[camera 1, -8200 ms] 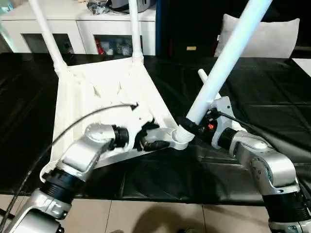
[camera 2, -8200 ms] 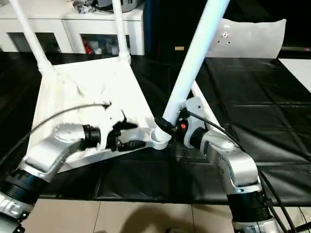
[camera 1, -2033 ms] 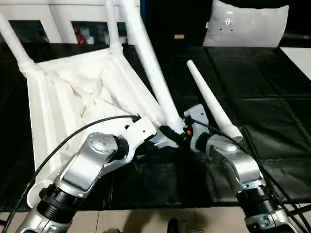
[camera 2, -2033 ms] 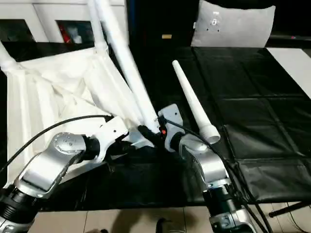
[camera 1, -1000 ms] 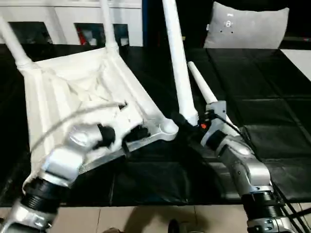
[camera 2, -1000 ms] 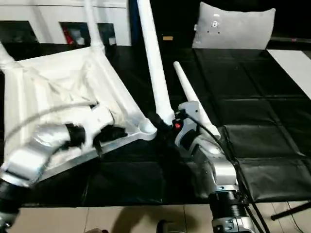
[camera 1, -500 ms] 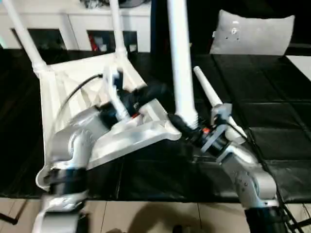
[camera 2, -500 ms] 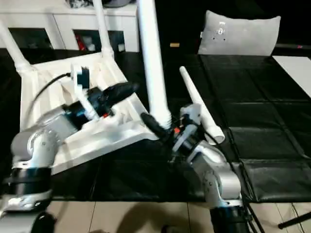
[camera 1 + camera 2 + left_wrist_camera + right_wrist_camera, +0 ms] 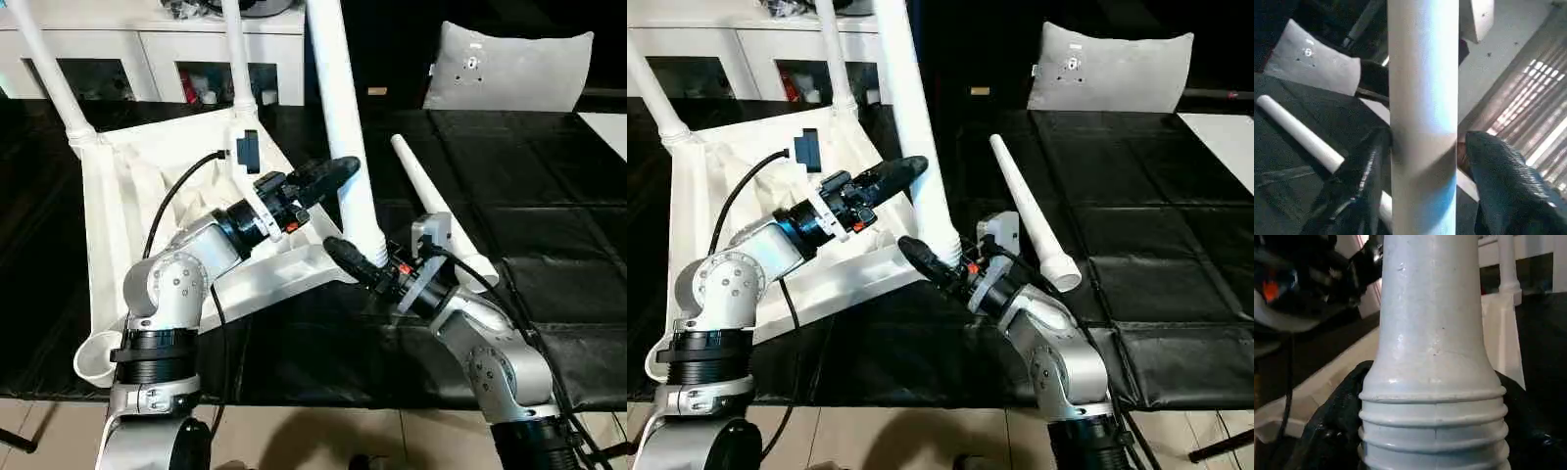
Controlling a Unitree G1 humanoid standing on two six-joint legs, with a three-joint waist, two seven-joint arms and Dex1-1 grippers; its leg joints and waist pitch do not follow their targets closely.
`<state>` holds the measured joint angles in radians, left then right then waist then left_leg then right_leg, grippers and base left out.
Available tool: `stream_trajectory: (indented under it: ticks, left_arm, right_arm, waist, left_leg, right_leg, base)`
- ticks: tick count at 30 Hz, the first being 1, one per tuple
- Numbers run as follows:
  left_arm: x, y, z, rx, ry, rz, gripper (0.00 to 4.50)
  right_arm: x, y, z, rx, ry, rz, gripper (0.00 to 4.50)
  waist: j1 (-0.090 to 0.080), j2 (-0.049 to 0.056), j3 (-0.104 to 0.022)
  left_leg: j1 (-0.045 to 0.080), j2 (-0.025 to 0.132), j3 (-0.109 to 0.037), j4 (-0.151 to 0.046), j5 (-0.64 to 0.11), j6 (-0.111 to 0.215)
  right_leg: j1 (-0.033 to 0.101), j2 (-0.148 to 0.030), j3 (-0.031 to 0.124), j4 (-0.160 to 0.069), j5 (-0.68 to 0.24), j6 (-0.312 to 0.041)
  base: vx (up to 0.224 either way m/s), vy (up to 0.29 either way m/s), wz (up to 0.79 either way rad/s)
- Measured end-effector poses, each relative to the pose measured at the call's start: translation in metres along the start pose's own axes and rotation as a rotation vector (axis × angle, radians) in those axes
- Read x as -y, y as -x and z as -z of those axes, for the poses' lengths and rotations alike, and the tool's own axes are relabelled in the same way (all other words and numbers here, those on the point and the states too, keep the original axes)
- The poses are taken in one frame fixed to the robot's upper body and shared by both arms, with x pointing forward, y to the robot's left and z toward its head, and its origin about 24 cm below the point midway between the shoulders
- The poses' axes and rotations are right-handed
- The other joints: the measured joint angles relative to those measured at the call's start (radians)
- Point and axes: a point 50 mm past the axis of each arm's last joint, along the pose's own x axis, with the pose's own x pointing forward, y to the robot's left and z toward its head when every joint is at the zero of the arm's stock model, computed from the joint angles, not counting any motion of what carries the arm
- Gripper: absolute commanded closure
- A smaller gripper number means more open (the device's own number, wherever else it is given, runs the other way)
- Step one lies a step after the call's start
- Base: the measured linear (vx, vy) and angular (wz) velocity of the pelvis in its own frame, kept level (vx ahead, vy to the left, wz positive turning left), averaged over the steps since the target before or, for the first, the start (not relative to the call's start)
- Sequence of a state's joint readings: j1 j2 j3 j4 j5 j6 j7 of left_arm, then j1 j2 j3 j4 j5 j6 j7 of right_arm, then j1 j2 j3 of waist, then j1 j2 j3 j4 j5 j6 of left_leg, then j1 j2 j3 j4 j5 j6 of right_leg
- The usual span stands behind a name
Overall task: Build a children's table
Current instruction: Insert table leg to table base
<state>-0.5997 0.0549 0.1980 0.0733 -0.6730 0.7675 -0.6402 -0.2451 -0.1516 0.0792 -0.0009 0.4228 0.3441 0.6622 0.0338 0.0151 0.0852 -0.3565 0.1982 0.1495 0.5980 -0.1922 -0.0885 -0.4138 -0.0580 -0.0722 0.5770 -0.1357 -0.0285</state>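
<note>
The white plastic square table top (image 9: pixel 127 211) lies upside down on the black sheet-covered work surface (image 9: pixel 549 196), ribbed underside facing up, its near-right corner raised toward the grippers. Two white tapered tubular legs (image 9: pixel 54 73) stand seated in the two far corner sockets, long axes rising steeply toward the back of the scene. An empty round corner socket (image 9: pixel 95 359) sits at the near-left corner, by the surface edge.

A third white tubular leg (image 9: pixel 338 117) stands nearly upright at the near-right corner, leaning slightly to the left at its top, ribbed thick end (image 9: pixel 1432 426) downward by the corner of the top. Whether that end is in the socket cannot be told. A fourth white tapered leg (image 9: pixel 1029 211) lies flat on the black surface to the right, well apart from the top, narrow end pointing away, wide end near the right arm.

The left gripper (image 9: pixel 328 176) reaches across the top and has its black fingers (image 9: pixel 1498 171) on either side of the upright leg partway up the shaft, open around it. The right gripper (image 9: pixel 351 259) clamps the same leg lower down, at the ribbed end, its fingers (image 9: pixel 1332 431) pressed to both sides.

Behind the surface stand a white cabinet with glass-fronted doors (image 9: pixel 147 59) and a grey-white cushion (image 9: pixel 509 64) propped upright at far right. Pale tiled floor (image 9: pixel 294 441) runs along the near edge.
</note>
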Motion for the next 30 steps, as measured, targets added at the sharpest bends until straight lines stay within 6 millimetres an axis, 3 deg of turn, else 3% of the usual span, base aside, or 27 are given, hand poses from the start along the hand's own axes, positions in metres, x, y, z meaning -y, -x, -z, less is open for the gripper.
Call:
stream_trajectory:
  ticks: [4, 6, 14, 16, 20, 21, 30]
  left_arm:
    - [0.0006, -0.0011, 0.0014, 0.001, 0.018, 0.003, 0.98]
    - [0.0018, -0.0007, 0.0014, 0.006, 0.048, 0.019, 1.31]
    - [-0.0005, 0.0021, 0.0006, -0.012, 0.024, 0.002, 1.80]
    - [-0.0006, 0.0022, 0.0015, -0.014, 0.019, 0.000, 2.15]
    - [-0.0011, 0.0026, 0.0008, -0.014, 0.006, -0.003, 2.28]
    - [-0.0010, 0.0023, 0.0008, -0.015, -0.001, -0.003, 2.51]
    - [-0.0006, 0.0020, 0.0000, -0.007, -0.008, 0.002, 2.61]
  right_arm:
    - [-0.0004, -0.0002, 0.0016, -0.019, 0.019, 0.001, 1.76]
    - [0.0000, 0.0000, 0.0014, -0.019, 0.026, 0.004, 1.76]
    - [-0.0018, -0.0017, 0.0021, -0.023, 0.050, -0.001, 1.76]
    - [-0.0015, -0.0015, 0.0026, -0.028, 0.052, 0.001, 1.76]
    - [-0.0019, -0.0019, 0.0024, -0.026, 0.056, -0.002, 1.76]
    - [-0.0018, -0.0018, 0.0024, -0.026, 0.057, -0.002, 1.76]
    - [-0.0001, -0.0010, 0.0006, -0.035, 0.089, 0.002, 1.76]
  waist:
    - [0.000, 0.000, 0.000]
    - [0.000, 0.000, 0.000]
    - [0.000, 0.000, 0.000]
    - [0.000, 0.000, 0.000]
    - [0.000, 0.000, 0.000]
    - [0.000, 0.000, 0.000]
    - [0.001, -0.001, 0.000]
  left_leg:
    - [0.000, 0.000, 0.000, 0.000, 0.000, 0.000]
    - [0.000, 0.000, 0.000, 0.000, 0.000, 0.000]
    - [0.000, 0.000, 0.000, 0.001, 0.000, 0.000]
    - [-0.001, 0.000, 0.000, 0.001, 0.000, 0.000]
    - [-0.001, 0.000, 0.000, 0.001, 0.000, 0.000]
    - [-0.001, 0.000, 0.000, 0.001, 0.000, 0.000]
    - [-0.001, 0.000, 0.000, 0.001, 0.000, 0.000]
  right_leg:
    - [0.000, 0.000, 0.000, 0.000, 0.000, 0.000]
    - [0.000, 0.000, 0.000, 0.000, 0.000, 0.000]
    - [0.000, 0.000, 0.000, 0.000, 0.000, 0.000]
    - [0.000, 0.000, 0.000, 0.000, 0.000, 0.000]
    - [0.000, 0.000, 0.000, 0.000, 0.000, 0.000]
    - [0.000, 0.000, 0.000, 0.000, 0.000, 0.000]
    - [0.000, 0.000, 0.000, 0.000, 0.000, 0.000]
  base:
    - [0.000, 0.000, 0.00]
    - [0.000, 0.000, 0.00]
    - [0.000, 0.000, 0.00]
    - [0.000, 0.000, 0.00]
    - [0.000, 0.000, 0.00]
    - [0.000, 0.000, 0.00]
    - [0.000, 0.000, 0.00]
